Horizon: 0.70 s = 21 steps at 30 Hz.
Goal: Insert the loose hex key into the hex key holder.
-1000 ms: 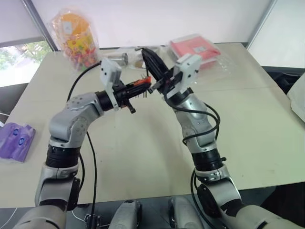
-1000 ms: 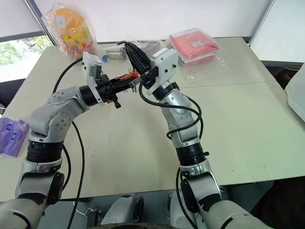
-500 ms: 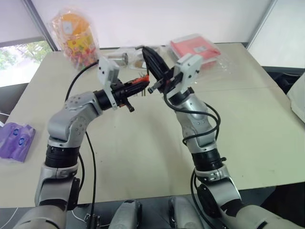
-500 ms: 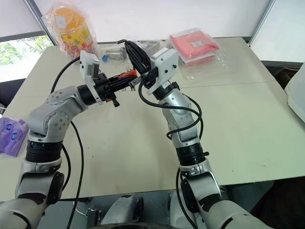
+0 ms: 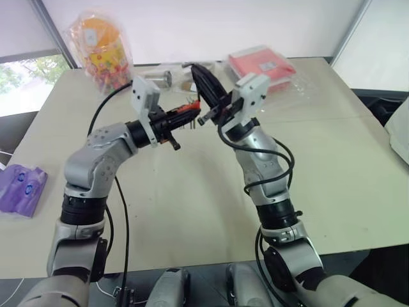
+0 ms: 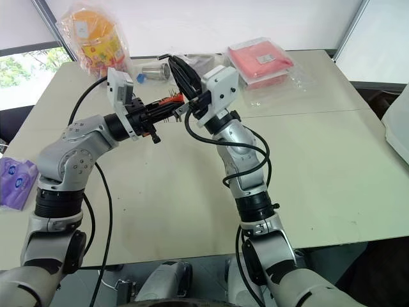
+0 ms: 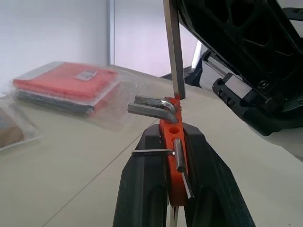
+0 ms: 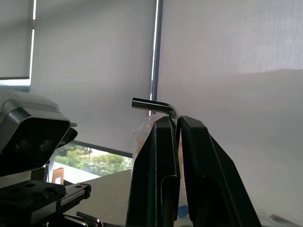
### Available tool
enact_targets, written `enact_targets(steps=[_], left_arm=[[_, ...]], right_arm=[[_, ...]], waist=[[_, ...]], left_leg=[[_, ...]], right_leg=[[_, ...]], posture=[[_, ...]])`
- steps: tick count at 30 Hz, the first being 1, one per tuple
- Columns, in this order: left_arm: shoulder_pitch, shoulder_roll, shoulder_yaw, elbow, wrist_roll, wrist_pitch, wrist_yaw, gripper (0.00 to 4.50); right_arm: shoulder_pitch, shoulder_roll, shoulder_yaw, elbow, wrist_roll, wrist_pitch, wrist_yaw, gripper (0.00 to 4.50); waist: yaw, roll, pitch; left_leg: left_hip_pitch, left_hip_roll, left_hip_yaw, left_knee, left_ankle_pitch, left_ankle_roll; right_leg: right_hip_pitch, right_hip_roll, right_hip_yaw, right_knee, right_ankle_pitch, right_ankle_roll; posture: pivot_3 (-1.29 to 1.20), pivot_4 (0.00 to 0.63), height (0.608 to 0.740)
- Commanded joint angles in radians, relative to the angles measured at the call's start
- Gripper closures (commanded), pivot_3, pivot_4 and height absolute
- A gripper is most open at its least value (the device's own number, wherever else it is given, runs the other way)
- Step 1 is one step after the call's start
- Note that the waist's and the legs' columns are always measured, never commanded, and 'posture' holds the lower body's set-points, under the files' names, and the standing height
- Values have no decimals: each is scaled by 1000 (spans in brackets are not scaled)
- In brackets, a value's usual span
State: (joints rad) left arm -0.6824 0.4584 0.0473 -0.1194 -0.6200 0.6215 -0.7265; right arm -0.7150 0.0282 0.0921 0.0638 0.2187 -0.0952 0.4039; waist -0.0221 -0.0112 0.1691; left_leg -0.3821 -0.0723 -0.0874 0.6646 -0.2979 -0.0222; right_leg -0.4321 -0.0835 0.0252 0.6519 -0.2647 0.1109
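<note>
Both arms are raised and bent inward so the grippers meet in front of the chest. The left gripper [image 7: 174,189], its two black fingers clamped together, reaches roughly level toward the right one. The right gripper [image 8: 176,130], fingers likewise pinched tight, angles upward and toward the left gripper, its tips just beside and slightly above the left's.

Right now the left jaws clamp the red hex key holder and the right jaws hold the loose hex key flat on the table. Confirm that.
Not on the table. The right gripper holds the loose hex key in the air, its tip at the hex key holder clamped by the left gripper, as the left wrist view shows.
</note>
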Motion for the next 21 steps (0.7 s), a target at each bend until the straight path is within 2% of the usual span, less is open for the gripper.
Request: enact_targets(steps=[1, 21], left_arm=[[-10, 2, 19, -38, -13, -7, -9, 4500], [-18, 0, 19, -35, -11, -2, -21, 4500]], right_arm=[[-23, 13, -2, -14, 1, -26, -5, 4427], [-11, 22, 12, -26, 3, -26, -11, 4427]], waist=[[0, 0, 0], [0, 0, 0]], left_leg=[[0, 0, 0, 0, 0, 0], [0, 0, 0, 0, 0, 0]], right_leg=[[0, 0, 0, 0, 0, 0], [0, 0, 0, 0, 0, 0]], posture=[[0, 150, 740], [0, 150, 740]])
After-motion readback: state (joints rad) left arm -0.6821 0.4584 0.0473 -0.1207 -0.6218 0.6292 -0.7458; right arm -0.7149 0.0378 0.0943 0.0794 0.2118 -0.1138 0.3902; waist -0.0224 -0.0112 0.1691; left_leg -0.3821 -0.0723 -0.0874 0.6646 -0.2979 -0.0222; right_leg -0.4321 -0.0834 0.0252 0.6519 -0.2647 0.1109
